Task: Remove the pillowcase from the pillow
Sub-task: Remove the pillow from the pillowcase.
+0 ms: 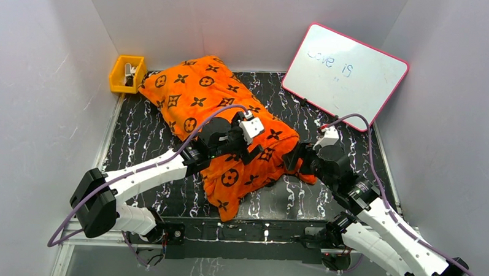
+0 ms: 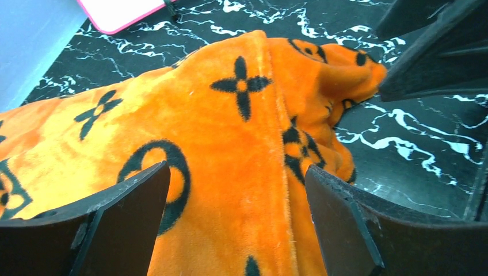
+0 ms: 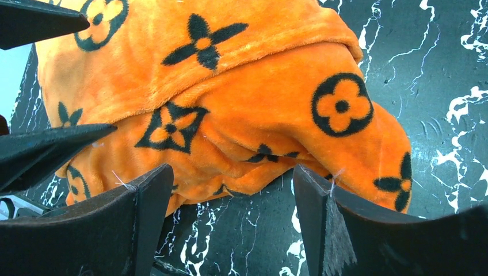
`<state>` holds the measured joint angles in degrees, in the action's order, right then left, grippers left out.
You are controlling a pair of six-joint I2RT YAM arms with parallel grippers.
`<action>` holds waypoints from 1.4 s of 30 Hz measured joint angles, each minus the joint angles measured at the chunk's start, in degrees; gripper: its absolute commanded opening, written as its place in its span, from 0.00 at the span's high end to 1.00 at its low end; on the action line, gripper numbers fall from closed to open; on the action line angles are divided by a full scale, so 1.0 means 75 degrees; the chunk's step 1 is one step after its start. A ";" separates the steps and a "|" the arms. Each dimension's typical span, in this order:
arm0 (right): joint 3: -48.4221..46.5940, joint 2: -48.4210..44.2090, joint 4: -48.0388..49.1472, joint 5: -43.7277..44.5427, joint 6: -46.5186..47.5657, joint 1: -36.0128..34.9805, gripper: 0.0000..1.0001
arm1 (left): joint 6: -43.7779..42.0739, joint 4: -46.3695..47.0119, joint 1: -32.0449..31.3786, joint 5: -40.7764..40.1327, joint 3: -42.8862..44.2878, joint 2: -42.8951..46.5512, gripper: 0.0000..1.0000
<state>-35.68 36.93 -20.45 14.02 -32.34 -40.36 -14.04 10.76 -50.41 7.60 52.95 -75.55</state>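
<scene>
Jaws, left and right, gape wide, holding nothing; looks like the grasp step on pillowcase (image 1: 194,93). Next, likely: pinch fleece, draw it off the unseen pillow.

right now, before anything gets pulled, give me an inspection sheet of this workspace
surface: black marbled tabletop
job's things: orange pillowcase lies diagonally across it, not yet off; pillow hidden inside, no white showing
clutter: yellow bin in back left corner; pink-framed whiteboard leaning at back right
grippers: left gripper open over the pillowcase; right gripper open at its near right end
cables: purple cable arcs over the fabric; another loops by the whiteboard
surroundings: plain pale walls on three sides
</scene>
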 measured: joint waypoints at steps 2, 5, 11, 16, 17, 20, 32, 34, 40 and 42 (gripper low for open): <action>0.0003 -0.0070 -0.0076 0.0000 -0.0023 0.0000 0.16 | -0.0152 -0.0015 0.0000 -0.0163 -0.0012 -0.0003 0.15; 0.0015 -0.0245 -0.0178 0.0003 -0.0038 0.0000 0.16 | -0.0358 -0.0038 -0.0003 -0.0213 -0.0087 -0.0003 0.16; 0.0017 -0.0379 -0.0370 -0.0006 -0.0044 0.0000 0.16 | -0.0679 -0.0131 -0.0003 -0.0035 -0.0458 0.0000 0.23; 0.0017 -0.0358 -0.0425 -0.0044 -0.0044 0.0000 0.16 | -0.0857 -0.0184 -0.0003 -0.0102 -0.0481 -0.0015 0.50; 0.0017 -0.0350 -0.0423 -0.0061 -0.0044 0.0000 0.16 | -0.0901 -0.0184 -0.0003 -0.0160 -0.0481 -0.0020 0.53; 0.0017 -0.0303 -0.0423 -0.0099 -0.0055 0.0000 0.17 | -0.1000 -0.0230 -0.0006 -0.0370 -0.0446 -0.0052 0.62; -0.0003 0.0093 -0.0411 -0.0417 0.0125 0.0000 0.22 | -0.1335 -0.0927 -0.0061 -0.1189 0.0323 -0.0283 0.90; -0.0122 0.0402 -0.0420 -0.0463 0.0274 0.0000 0.22 | -0.1428 -0.1055 -0.0061 -0.1419 0.0539 -0.0318 1.00; -0.0612 0.1314 -0.0140 -0.0527 0.0667 -0.0032 0.21 | -0.1821 -0.1157 -0.0052 -0.2238 0.0915 -0.0405 1.00; -0.0702 0.1483 0.0076 -0.0522 0.0746 -0.0073 0.21 | -0.1941 -0.1221 -0.0052 -0.2512 0.1128 -0.0478 1.00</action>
<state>-40.95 48.05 -19.88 10.11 -26.74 -40.91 -28.60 1.61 -50.81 -11.25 61.41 -79.13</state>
